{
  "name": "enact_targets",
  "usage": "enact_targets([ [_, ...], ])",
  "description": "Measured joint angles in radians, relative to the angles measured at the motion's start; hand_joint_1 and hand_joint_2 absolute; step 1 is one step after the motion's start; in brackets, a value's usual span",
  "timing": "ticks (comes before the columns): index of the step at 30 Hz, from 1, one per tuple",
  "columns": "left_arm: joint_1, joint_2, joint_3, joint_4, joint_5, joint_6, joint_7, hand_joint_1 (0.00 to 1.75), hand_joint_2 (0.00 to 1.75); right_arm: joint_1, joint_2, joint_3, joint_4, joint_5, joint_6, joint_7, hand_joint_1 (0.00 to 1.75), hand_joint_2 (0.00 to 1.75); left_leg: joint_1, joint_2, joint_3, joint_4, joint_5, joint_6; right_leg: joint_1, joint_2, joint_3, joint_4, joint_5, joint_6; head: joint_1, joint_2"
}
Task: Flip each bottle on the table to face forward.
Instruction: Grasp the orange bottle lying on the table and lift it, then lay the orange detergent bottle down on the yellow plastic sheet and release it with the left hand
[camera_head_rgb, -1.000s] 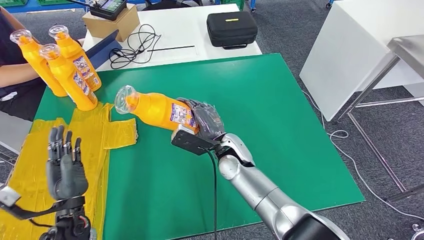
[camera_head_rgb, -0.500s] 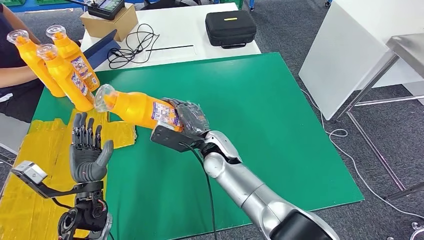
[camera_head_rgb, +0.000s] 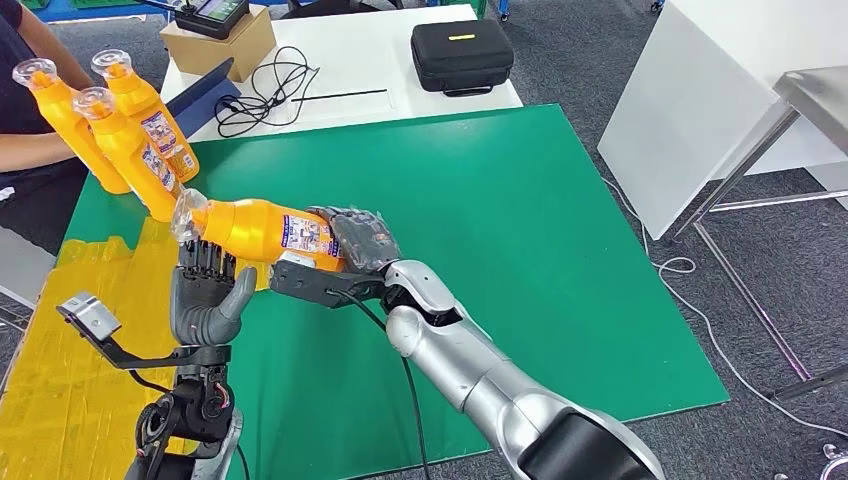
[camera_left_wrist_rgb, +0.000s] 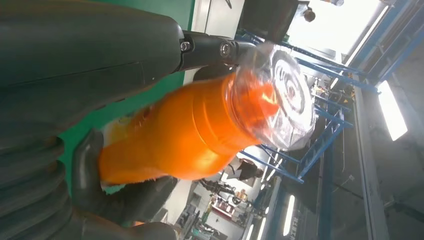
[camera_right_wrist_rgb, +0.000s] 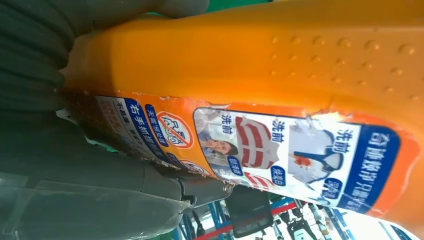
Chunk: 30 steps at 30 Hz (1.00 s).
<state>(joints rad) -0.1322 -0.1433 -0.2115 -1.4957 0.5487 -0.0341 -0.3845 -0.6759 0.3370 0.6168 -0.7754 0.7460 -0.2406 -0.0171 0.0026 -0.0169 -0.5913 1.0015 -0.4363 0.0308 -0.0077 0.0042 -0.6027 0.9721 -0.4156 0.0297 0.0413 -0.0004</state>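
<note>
My right hand grips the base end of an orange bottle and holds it lying sideways above the green mat, clear cap toward the left. Its printed label faces the right wrist camera. My left hand stands upright just under the bottle's neck, fingers spread. In the left wrist view the bottle's neck lies between the thumb and the dark fingers, which are not closed on it. Three more orange bottles stand upright at the mat's back left.
A person's arm is at the left edge behind the standing bottles. Yellow tape covers the mat's left side. On the white table behind lie a black case, cables and a cardboard box. A white cabinet stands right.
My right hand has carried the bottle leftward and lower. My left hand has risen and moved right until its fingers sit under the bottle's neck.
</note>
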Motion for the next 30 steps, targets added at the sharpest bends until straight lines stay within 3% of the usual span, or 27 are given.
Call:
enact_targets([
  [18,-0.008,-0.001,-0.005,-0.014,0.137,-0.044,0.064,0.00,1.75,0.015,0.031,0.042,-0.049,0.193,-0.020,0.089,1.75,1.75,0.000,0.000,0.000,0.000,0.000,0.000,0.000,0.000,0.000,0.000,0.000,0.000,0.000,0.000],
  [25,-0.014,-0.002,-0.005,-0.036,0.170,-0.013,0.094,0.00,1.75,0.017,0.033,0.079,-0.063,0.208,-0.028,0.123,1.75,1.75,0.000,0.000,0.000,0.000,0.000,0.000,0.000,0.000,-0.001,0.000,0.000,0.000,0.000,0.000],
  [30,-0.030,-0.016,-0.006,-0.042,0.189,0.005,0.117,0.00,1.75,0.012,0.033,0.134,-0.064,0.138,-0.043,0.163,1.75,1.75,0.000,0.000,0.000,0.000,0.000,0.000,0.000,0.000,-0.001,0.000,0.000,0.000,0.000,0.000],
])
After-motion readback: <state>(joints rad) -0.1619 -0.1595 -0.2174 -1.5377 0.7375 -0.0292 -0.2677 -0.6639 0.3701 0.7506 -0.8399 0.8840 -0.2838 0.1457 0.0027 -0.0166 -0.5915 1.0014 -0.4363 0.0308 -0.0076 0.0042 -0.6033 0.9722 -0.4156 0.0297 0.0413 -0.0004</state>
